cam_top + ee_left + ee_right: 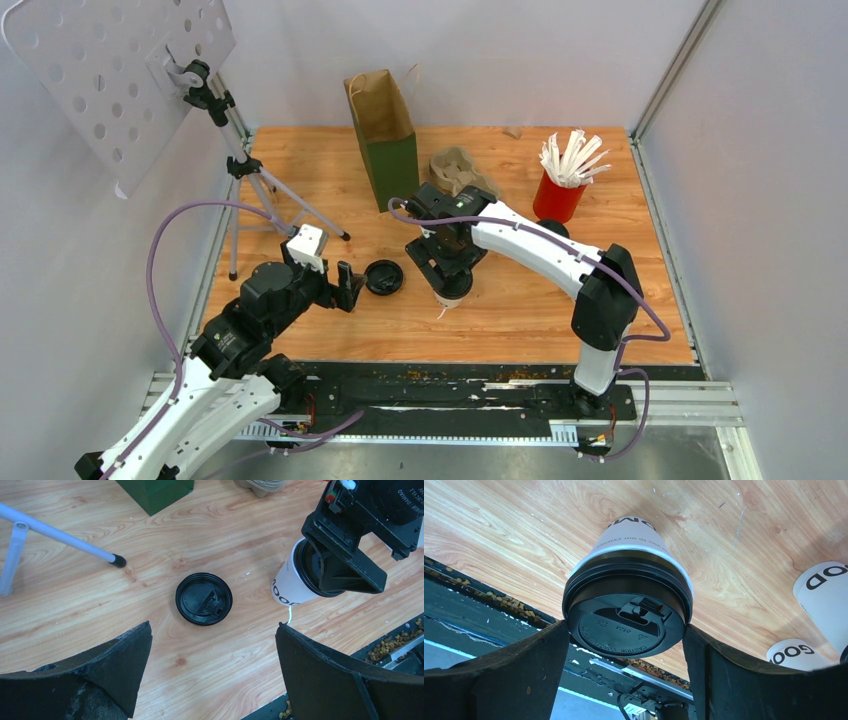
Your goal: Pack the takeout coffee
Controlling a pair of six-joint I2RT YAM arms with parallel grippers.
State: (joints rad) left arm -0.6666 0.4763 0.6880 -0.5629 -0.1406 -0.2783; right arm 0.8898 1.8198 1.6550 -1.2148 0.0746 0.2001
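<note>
My right gripper (447, 268) holds a black lid at the mouth of a takeout coffee cup (626, 610), white with dark print; its fingers press the lid's rim on both sides. The cup (287, 587) stands on the wooden table. A loose black lid (204, 599) lies flat on the table just ahead of my left gripper (214, 650), which is open and empty. In the top view the lid (384, 277) is right of the left gripper (348, 285). More white printed cup surface (821, 592) shows at the right edge of the right wrist view.
A brown-and-green paper bag (385, 135) stands at the back, with the grey pulp carrier (460, 170) to its right. The red cup of white stirrers (560, 195) is at the back right. A tripod leg (60, 537) reaches in from the left. A thin white stirrer (289, 615) lies under the cup.
</note>
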